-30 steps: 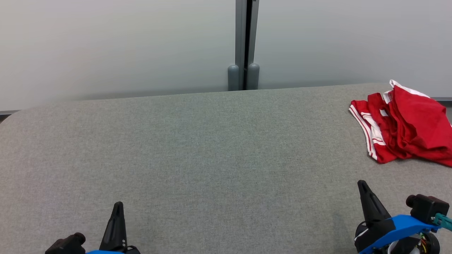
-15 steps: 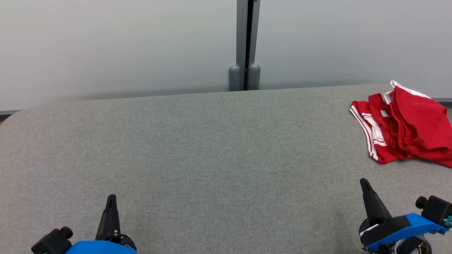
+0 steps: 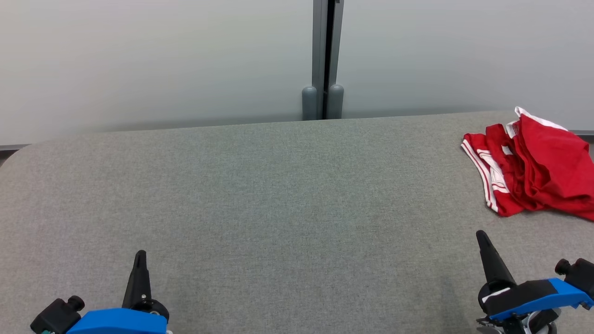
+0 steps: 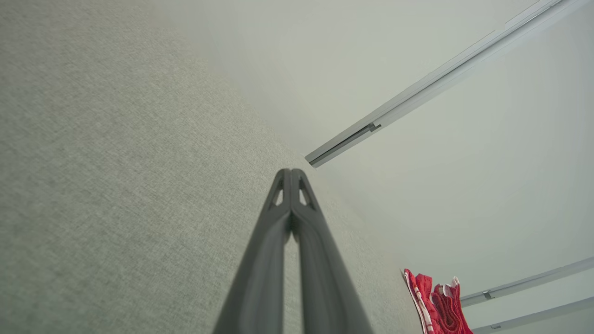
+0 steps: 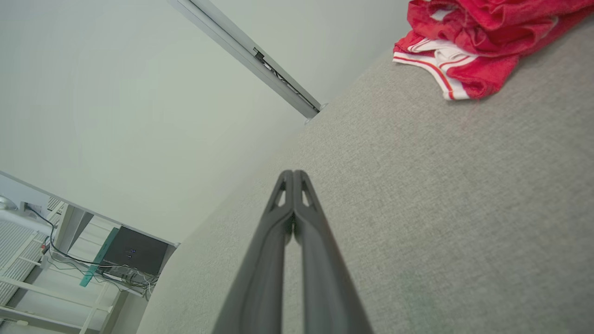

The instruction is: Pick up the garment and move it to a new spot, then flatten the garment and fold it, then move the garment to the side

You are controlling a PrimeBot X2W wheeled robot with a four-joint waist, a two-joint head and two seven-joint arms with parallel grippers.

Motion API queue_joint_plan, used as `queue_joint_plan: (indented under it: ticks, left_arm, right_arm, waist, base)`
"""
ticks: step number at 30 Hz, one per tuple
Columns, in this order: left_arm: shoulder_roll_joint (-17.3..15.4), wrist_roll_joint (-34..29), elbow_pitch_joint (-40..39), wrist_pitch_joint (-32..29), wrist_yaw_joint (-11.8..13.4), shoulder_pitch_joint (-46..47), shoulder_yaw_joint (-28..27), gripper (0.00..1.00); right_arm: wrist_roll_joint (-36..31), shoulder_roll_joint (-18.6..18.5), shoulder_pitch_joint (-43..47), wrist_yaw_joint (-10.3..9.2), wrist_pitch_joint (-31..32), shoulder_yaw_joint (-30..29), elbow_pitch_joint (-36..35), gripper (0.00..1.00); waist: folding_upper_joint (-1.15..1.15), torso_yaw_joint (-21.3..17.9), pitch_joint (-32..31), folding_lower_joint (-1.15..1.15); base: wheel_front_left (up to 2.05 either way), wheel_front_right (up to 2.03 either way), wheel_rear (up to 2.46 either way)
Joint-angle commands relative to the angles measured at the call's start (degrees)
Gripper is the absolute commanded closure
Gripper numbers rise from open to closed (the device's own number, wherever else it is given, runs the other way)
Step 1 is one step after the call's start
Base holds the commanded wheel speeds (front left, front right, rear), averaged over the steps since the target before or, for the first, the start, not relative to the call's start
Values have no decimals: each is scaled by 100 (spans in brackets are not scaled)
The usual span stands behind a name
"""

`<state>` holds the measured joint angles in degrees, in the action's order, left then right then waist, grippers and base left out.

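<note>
Both left hand (image 3: 139, 258) and right hand (image 3: 481, 237) drifted outward; garment (image 3: 538, 162) unmoved.

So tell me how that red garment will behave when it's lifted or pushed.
Probably floppy: the garment lies crumpled in soft folds, so it should drape and hang from a single pinch. Likely light, since the cloth looks thin. If pushed, it would probably bunch up rather than slide, because the table has a rough, felt-like cover.

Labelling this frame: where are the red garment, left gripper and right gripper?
red garment (image 3: 547, 169), head view, crumpled middle.
left gripper (image 3: 139, 256), head view, shut fingertips.
right gripper (image 3: 481, 236), head view, shut fingertips.
</note>
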<state>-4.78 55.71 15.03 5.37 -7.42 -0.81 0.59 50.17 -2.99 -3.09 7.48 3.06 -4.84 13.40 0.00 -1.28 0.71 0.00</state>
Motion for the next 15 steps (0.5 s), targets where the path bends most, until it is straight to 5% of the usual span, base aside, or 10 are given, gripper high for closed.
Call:
queue_joint_plan:
  ticks: [1,15]
  left_arm:
    - [3,167,-76,-41,-4,199,-55,100]
    - [21,944,-88,-268,-5,315,-161,100]
  right_arm:
    - [201,-10,-156,1,18,-28,-59,100]
    - [1063,-5,-204,2,91,-61,-35,100]
  waist:
    - [0,2,-1,0]
    - [0,23,-9,0]
  base:
    - [0,0,0]
    - [0,0,0]
